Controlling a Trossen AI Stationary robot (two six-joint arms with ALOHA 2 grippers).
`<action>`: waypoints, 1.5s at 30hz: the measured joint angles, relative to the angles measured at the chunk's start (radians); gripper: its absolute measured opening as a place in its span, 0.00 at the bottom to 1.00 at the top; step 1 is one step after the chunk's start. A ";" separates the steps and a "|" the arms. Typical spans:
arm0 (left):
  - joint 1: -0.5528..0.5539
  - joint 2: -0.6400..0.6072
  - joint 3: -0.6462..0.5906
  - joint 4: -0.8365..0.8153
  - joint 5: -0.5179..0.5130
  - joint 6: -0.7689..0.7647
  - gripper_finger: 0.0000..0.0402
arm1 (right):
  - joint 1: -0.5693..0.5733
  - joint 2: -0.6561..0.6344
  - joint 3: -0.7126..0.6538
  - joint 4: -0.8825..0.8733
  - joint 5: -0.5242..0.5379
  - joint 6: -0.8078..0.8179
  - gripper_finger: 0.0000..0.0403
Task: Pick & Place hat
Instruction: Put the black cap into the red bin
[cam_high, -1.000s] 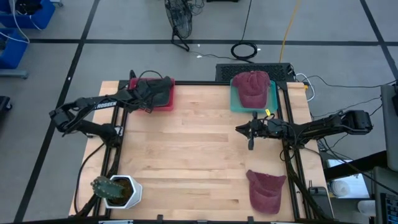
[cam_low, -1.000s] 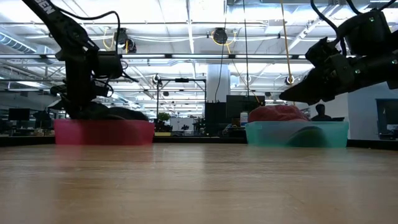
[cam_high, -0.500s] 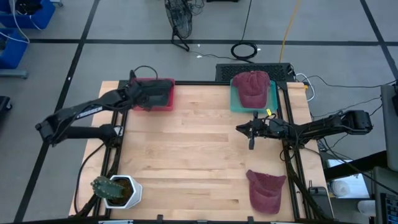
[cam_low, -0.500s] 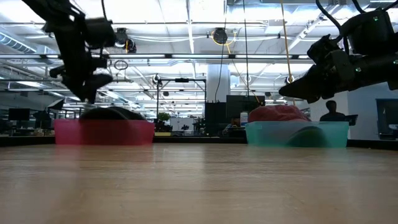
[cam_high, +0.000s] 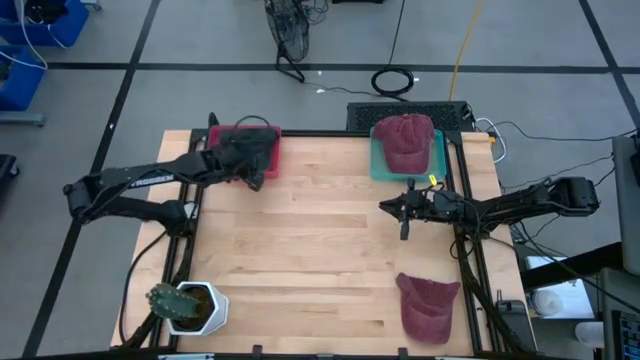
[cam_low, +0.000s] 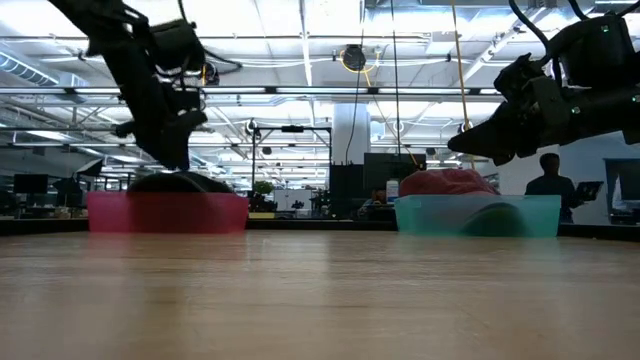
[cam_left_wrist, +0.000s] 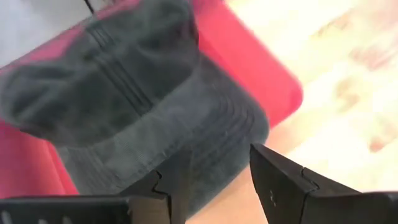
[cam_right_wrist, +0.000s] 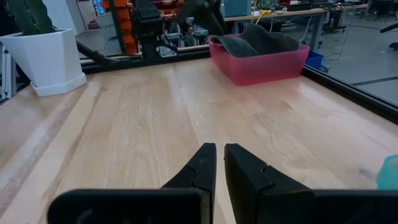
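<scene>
One dark hat (cam_left_wrist: 134, 106) in red bin (cam_left_wrist: 249, 68), just under open left tool (cam_left_wrist: 211, 180).

The left arm (cam_high: 140, 180) has been swung about at the upper left of the high view; a second ago its gripper was lowered over the red bin (cam_high: 246, 150), half a second ago it was lifted and the arm stretched out, and now the left gripper (cam_high: 248, 166) is held open at the bin's near edge, above the dark hat (cam_left_wrist: 137, 106); in the low view a person (cam_low: 548, 182) at far right has been shifted rightward.
</scene>
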 joint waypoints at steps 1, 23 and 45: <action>-0.003 0.025 0.000 -0.002 -0.001 0.000 0.41 | 0.000 0.000 0.000 0.000 0.000 0.000 0.06; -0.001 0.226 0.003 -0.020 -0.160 0.045 0.41 | 0.000 0.000 -0.001 -0.004 0.000 0.000 0.06; -0.012 -0.025 0.032 -0.092 -0.202 0.028 0.41 | 0.000 0.000 -0.001 -0.001 0.000 0.000 0.06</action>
